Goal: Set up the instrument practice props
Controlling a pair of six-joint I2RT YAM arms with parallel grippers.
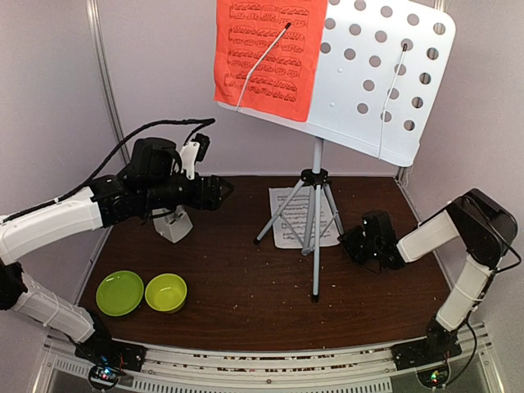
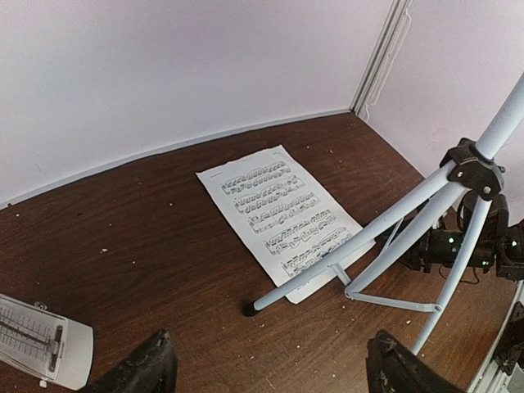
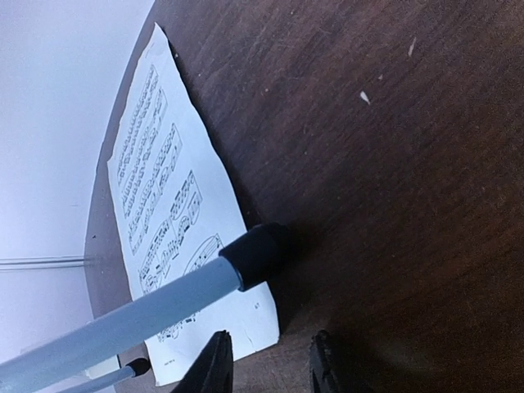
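Music stand (image 1: 318, 176) is standing mid-worktop (image 1: 246, 286), w/ red sheet (image 1: 266, 57) sitting on the L half of its perforated desk. White sheet (image 1: 288, 225) is lying flat under the tripod legs. Metronome (image 1: 173, 225) is standing back-L, below the L arm. L pincer (image 2: 270, 372) is hanging wide, gripping nothing. R pincer (image 3: 266, 364) is hovering low by a white-sheet corner & a leg's foot, gap narrow, nothing btwn. Green bowls (image 1: 120, 292) are sitting front-L.

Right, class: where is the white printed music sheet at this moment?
In the top view, the white printed music sheet lies flat on the dark brown table near its back edge, under the legs of the grey-white tripod stand.
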